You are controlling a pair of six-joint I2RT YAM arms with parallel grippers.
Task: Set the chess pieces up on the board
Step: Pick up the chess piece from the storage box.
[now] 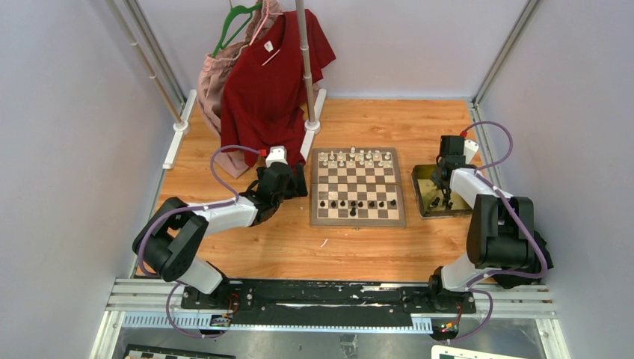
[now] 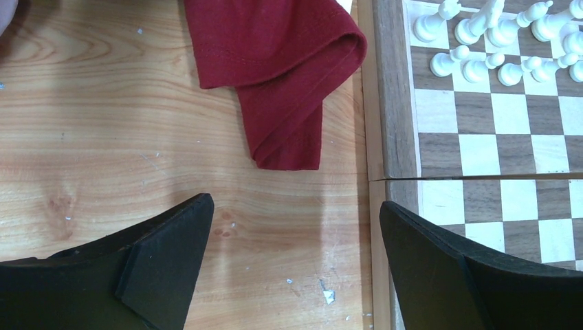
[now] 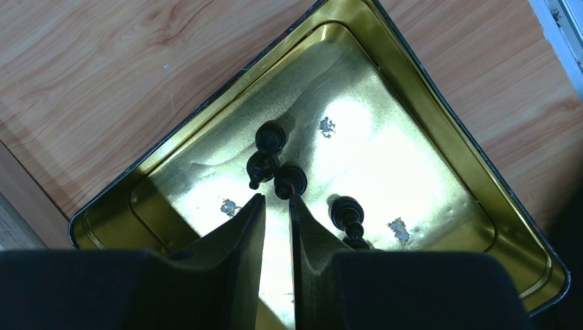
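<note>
The board [image 1: 357, 221] lies mid-table with white chess pieces [image 1: 359, 158] along its far rows and black ones [image 1: 357, 203] on the near rows. Several black pieces [image 3: 271, 136] lie in the gold tray [image 3: 426, 110]. My right gripper [image 3: 276, 199] hangs over that tray, its jaws a narrow gap apart with nothing between them. One black piece [image 3: 290, 180] sits just beyond the fingertips. My left gripper [image 2: 295, 220] is wide open and empty over bare table, beside the board's left border [image 2: 392, 103]. White pieces [image 2: 481, 41] show at the top right of the left wrist view.
A red shirt [image 1: 273, 82] hangs on a stand [image 1: 308, 112] at the back. Its lower hem rests on the table just beyond my left gripper. A pink garment [image 1: 217, 82] hangs behind it. The tray [image 1: 416, 187] sits right of the board, near the right rail.
</note>
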